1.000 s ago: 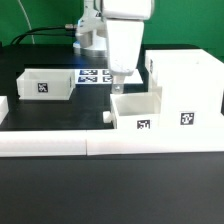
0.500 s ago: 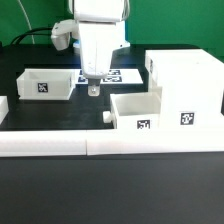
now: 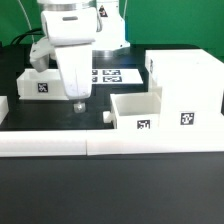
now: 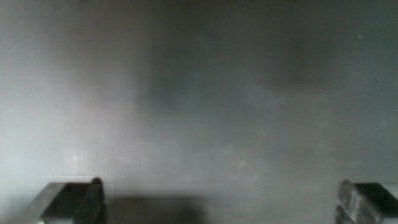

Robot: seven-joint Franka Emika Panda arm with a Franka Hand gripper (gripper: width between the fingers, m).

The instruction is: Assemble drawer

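Note:
The big white cabinet shell (image 3: 190, 85) stands at the exterior view's right with tags on its front. One open-topped tray (image 3: 136, 112) sits against its left side, tag facing front. The second tray (image 3: 38, 84) lies at the back left, partly hidden by my arm. My gripper (image 3: 78, 104) hangs over the black table between the two trays, close to the surface. In the wrist view its fingertips (image 4: 71, 200) stand wide apart with only bare blurred table between them. It is open and holds nothing.
Long low white border bars (image 3: 100, 145) run along the table's front edge, with a short piece at the far left (image 3: 3, 107). The marker board (image 3: 112, 74) lies flat at the back behind my arm.
My arm has swung from beside the cabinet shell toward the exterior view's left and nearer the front. The gripper stays open. The trays and shell have not moved.

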